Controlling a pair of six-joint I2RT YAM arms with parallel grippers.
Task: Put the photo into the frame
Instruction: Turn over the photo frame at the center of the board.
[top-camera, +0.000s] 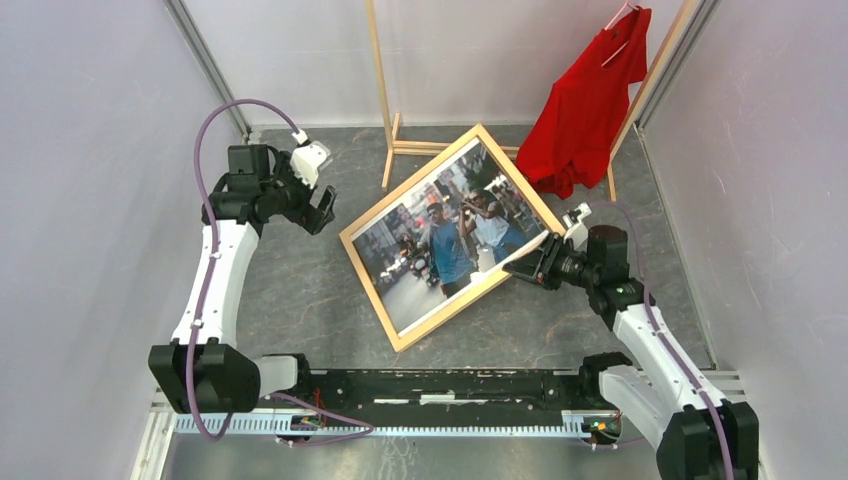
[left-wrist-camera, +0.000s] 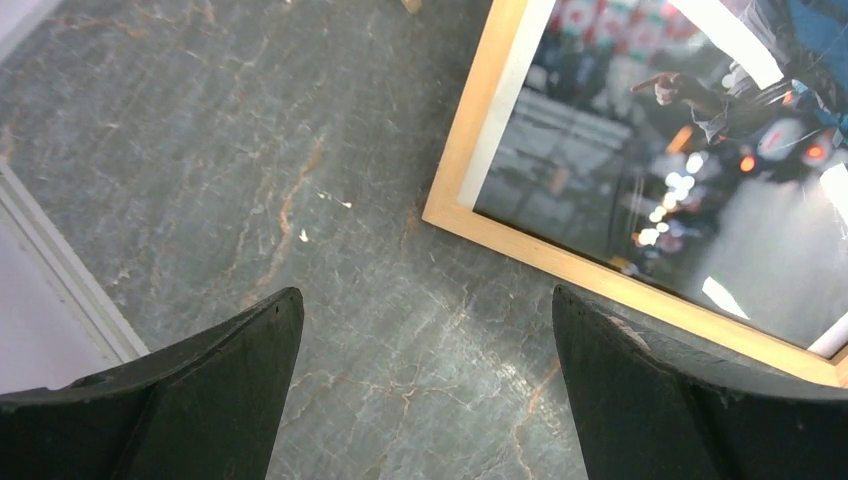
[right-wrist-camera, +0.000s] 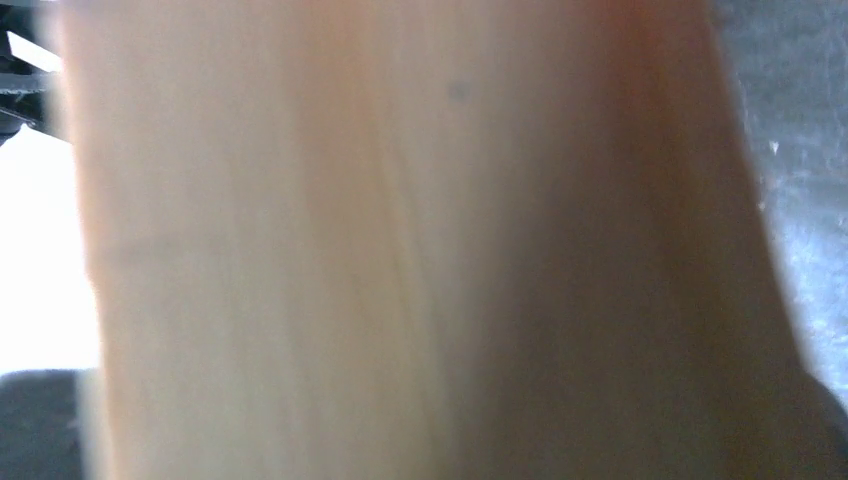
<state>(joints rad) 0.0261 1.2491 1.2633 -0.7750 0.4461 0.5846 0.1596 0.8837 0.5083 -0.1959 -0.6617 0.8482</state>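
The photo (top-camera: 440, 245) lies face up inside the frame (top-camera: 410, 182) at the centre of the top view; the right gripper (top-camera: 520, 266), narrowed at the frame's right rail, should probably ease off without dragging the wood, though whether it pinches the rail I cannot tell. The left gripper (top-camera: 322, 210) hangs wide open over the table (left-wrist-camera: 250, 150) at the frame's upper left. No writing is legible.

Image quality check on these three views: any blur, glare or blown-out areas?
Top external: sharp and evenly lit, frame and photo readable. Left wrist: tabletop crisp, photo softer, with white glare streaks. Right wrist: nearly useless, filled by blurred frame wood too close to focus, and blown-out white at the left edge.
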